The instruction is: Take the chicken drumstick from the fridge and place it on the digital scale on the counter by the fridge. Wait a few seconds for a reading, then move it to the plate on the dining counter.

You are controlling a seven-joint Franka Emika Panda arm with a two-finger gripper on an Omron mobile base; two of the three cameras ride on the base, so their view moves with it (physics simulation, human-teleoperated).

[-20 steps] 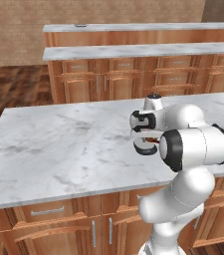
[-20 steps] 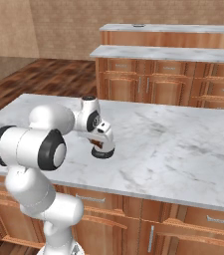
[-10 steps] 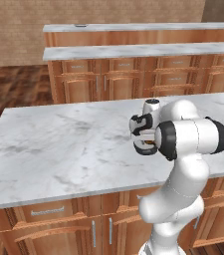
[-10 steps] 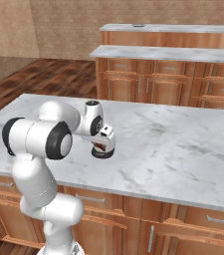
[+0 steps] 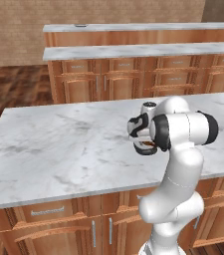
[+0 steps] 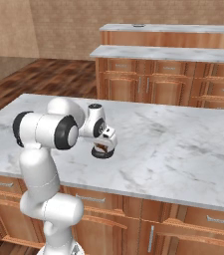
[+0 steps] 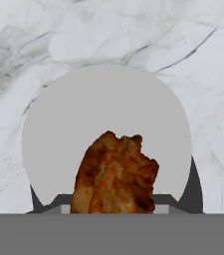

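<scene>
The chicken drumstick (image 7: 114,175), reddish-brown and glossy, is pinched in my gripper (image 5: 144,145), which is shut on it and points down. Right beneath it sits the digital scale (image 7: 83,124), a round grey top on a dark base, on the marble counter (image 5: 58,144). From the sides, the drumstick (image 6: 101,147) hangs at the scale's (image 6: 102,154) top; whether they touch I cannot tell. My fingertips show on both sides of the meat in the hand view. The fridge is out of view.
Behind this counter runs a second marble counter (image 5: 133,51) over wooden drawers, with a raised marble top (image 5: 133,27) behind it. A small flat pale thing (image 5: 81,25) lies there; whether it is the plate I cannot tell. Wooden floor (image 5: 9,84) lies at the left.
The hand stays over the scale with the drumstick in its grip. The arm's elbow has swung up and round toward upright.
</scene>
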